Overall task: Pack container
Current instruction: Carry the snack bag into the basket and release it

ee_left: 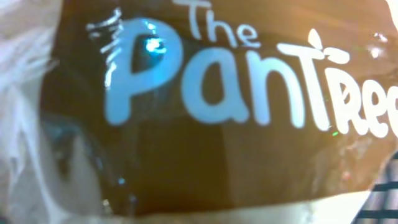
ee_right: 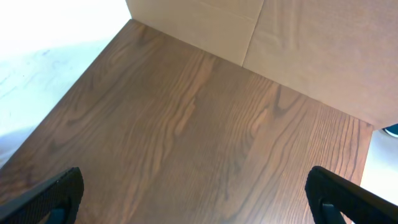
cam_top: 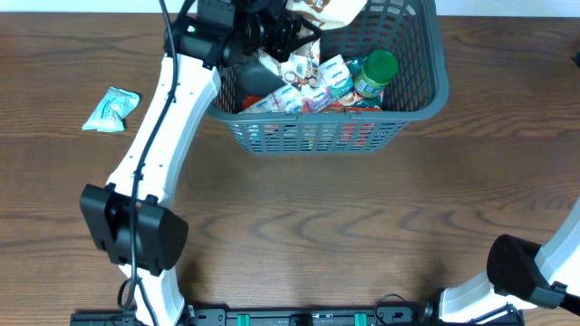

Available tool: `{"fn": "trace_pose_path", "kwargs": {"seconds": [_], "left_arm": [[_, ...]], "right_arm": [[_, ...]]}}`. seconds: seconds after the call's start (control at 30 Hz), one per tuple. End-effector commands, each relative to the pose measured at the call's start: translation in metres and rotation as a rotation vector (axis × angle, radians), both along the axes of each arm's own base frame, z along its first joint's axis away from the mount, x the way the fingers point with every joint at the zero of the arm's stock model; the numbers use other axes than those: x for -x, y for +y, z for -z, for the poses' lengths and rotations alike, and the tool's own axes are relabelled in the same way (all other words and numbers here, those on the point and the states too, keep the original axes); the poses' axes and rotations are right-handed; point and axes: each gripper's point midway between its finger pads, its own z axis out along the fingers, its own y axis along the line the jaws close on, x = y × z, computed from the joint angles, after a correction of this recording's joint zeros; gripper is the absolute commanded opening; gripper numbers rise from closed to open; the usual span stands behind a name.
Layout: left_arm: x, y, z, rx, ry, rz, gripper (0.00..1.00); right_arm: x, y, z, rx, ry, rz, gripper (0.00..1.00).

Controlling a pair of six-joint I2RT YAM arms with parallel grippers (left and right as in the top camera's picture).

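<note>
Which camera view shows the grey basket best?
Overhead: most of the basket shows, with its contents. The left wrist view is nearly all brown bag; the right wrist view shows mostly table and cardboard.

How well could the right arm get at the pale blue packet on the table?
Probably not. The pale blue packet lies far left on the table; the right arm, pincer open, sits at the opposite near corner, and the left arm stretches between them.

Left arm [cam_top: 156, 136] stretched fwd, left gripper [cam_top: 281, 38] closed tight. Right arm [cam_top: 533, 270] folded low near its base, right gripper [ee_right: 193, 200] w/ jaws fully apart.
</note>
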Motion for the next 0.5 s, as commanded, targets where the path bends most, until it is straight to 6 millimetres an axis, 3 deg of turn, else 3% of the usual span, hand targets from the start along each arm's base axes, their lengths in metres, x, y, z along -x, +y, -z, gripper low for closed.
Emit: {"fn": "trace_pose_path", "kwargs": {"seconds": [0.0, 0.2, 0.37, 0.43, 0.47], "left_arm": [[-0.02, 0.023, 0.033, -0.124, 0.036, -0.137, 0.06], [-0.021, 0.046, 0.078, -0.235, 0.16, -0.242, 0.06], [-0.019, 0.047, 0.086, -0.246, 0.187, -0.24, 0.07], [-0.018, 0.045, 0.084, -0.234, 0.185, -0.23, 0.51], [-0.018, 0.045, 0.084, -0.232, 0.185, -0.232, 0.65]], "right_arm": [[0.001, -0.002, 0.001, -0.003, -0.003, 0.02, 0.99], [0.001, -0.002, 0.001, -0.003, -0.003, 0.02, 0.99], [0.001, -0.002, 0.002, -0.004, -0.003, 0.02, 0.99], [0.001, -0.002, 0.002, -0.003, -0.002, 0.02, 0.99], [0.001, -0.002, 0.002, -0.003, -0.002, 0.02, 0.99]]}}
